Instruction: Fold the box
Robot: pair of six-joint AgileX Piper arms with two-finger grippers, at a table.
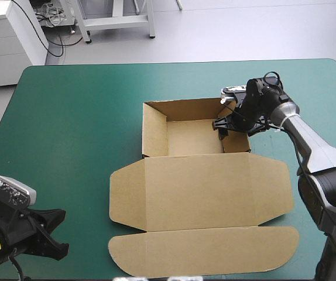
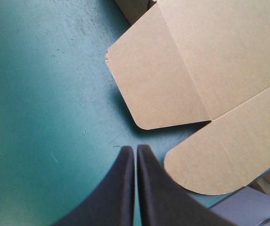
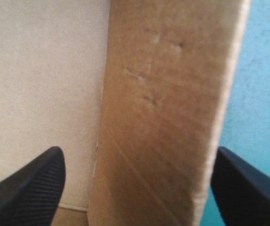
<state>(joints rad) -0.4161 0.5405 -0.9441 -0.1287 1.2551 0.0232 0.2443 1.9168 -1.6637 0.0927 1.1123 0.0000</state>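
Brown box lies in the middle of the teal-green cover as an open tray with its walls up. Its lid lies flat toward the near edge, and the rounded front flap lies flat beyond it, close to that edge.

The right gripper is at the tray's right wall. In the right wrist view its black fingers are spread wide and straddle this wall, one over the tray floor and the other outside over the cover. Neither clearly presses the board.

The left gripper is well apart from the box, raised above the table's near-left corner. In its wrist view the fingers are pressed together with nothing between them. The lid's rounded corner and the flap's end lie just ahead of them.

Bare cover lies broad to the left of the box and beyond its far wall, with a narrower strip to its right.

The right arm comes up from the near-right edge, its wrist bent leftward to the tray. The left arm is raised, pointing toward the flap.
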